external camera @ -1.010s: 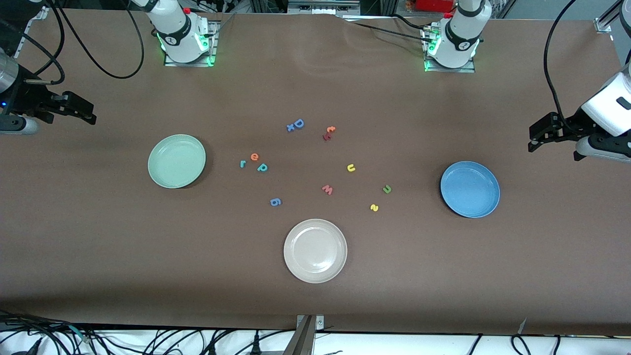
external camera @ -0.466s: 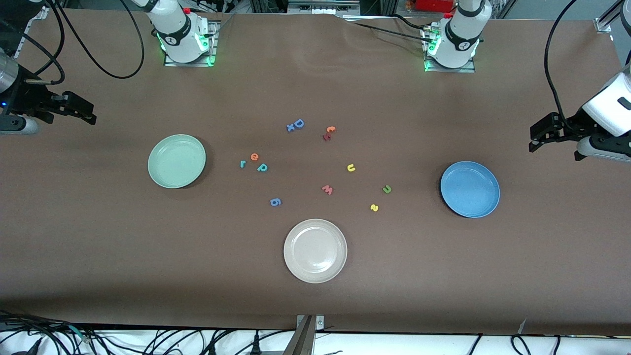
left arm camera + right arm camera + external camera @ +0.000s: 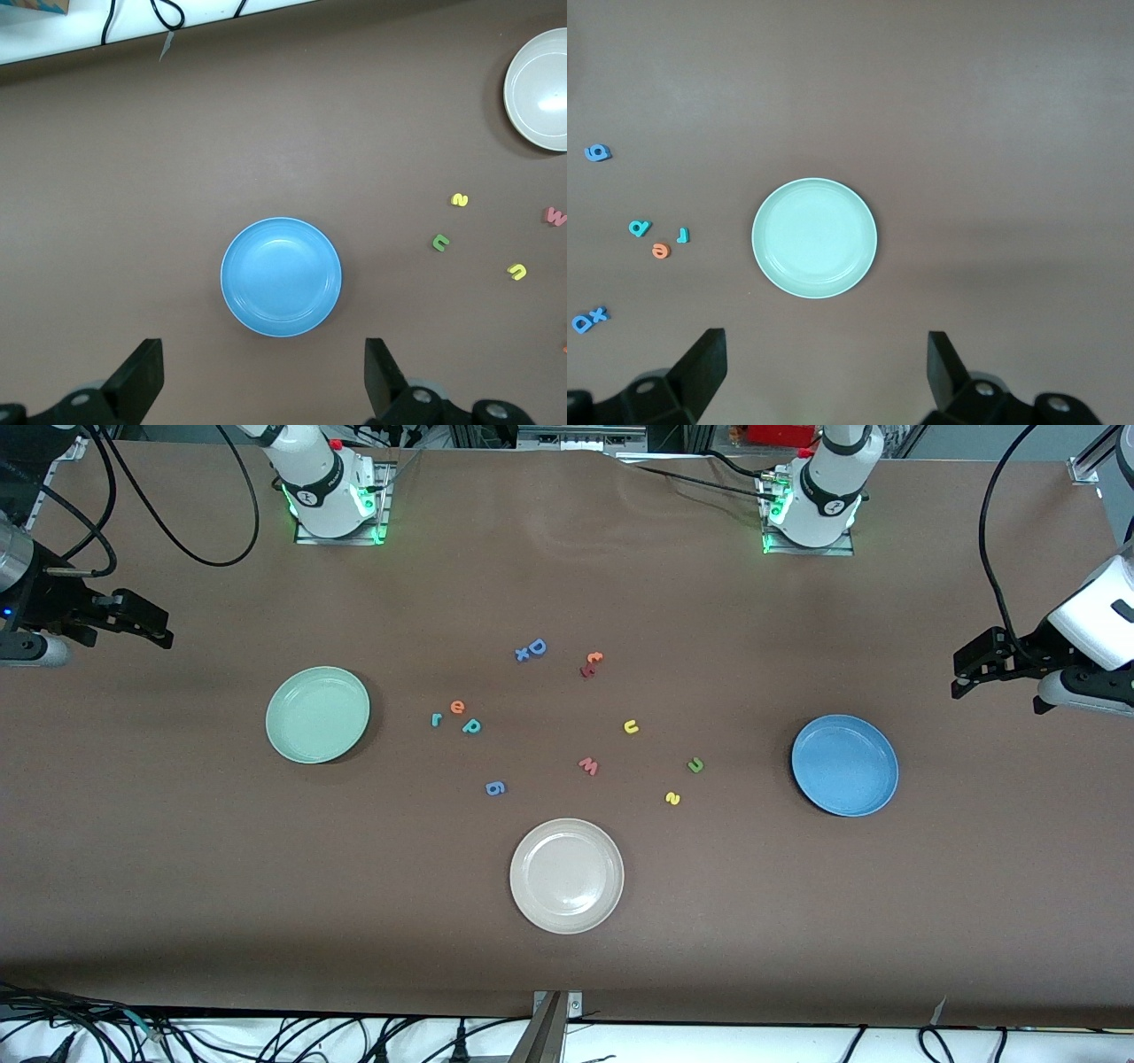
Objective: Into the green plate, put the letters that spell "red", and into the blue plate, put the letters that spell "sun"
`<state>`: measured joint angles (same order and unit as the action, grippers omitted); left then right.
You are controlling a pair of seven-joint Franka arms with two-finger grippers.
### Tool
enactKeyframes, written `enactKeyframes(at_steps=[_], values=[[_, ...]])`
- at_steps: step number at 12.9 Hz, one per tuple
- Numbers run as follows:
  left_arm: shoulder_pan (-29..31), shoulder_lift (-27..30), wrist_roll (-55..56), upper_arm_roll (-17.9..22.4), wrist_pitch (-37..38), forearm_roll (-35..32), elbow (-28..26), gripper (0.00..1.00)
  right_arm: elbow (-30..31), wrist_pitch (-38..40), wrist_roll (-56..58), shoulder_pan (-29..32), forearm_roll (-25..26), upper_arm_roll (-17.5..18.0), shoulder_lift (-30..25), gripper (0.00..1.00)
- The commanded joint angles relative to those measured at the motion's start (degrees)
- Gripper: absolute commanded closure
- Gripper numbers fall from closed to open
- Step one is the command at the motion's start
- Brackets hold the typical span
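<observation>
Both claws hang wide open and empty: the left claw (image 3: 264, 381) above the worktop (image 3: 567, 974) near the blue plate (image 3: 844, 765), the right claw (image 3: 826, 376) near the green plate (image 3: 317, 714). Between the plates lie r (image 3: 436, 719), e (image 3: 457, 707), d (image 3: 471, 726), u (image 3: 631, 726), n (image 3: 695, 764), s (image 3: 672, 798).

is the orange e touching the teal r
Apart. The front view shows bare table between the orange e and the teal r; the right wrist view agrees.
</observation>
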<state>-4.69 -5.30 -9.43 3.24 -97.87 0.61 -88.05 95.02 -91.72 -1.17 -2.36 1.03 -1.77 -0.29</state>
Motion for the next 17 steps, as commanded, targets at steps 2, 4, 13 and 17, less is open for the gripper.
enactKeyframes(at_steps=[2, 4, 13, 17], values=[[0.21, -0.59, -0.59, 0.1, 1.19, 0.62, 1.83, 0.0, -0.71, 1.71, -0.32, -0.1, 0.9, 0.1, -0.24, 0.0], [0.21, -0.59, -0.59, 0.1, 1.19, 0.62, 1.83, 0.0, -0.71, 2.51, -0.32, -0.1, 0.9, 0.1, -0.5, 0.0], [0.21, -0.68, -0.59, 0.1, 1.19, 0.62, 2.35, 0.0, -0.71, 3.04, -0.32, -0.1, 0.9, 0.1, -0.68, 0.0], [0.21, -0.68, -0.59, 0.1, 1.19, 0.62, 2.35, 0.0, -0.71, 2.42, -0.41, -0.1, 0.99, 0.1, -0.59, 0.0]])
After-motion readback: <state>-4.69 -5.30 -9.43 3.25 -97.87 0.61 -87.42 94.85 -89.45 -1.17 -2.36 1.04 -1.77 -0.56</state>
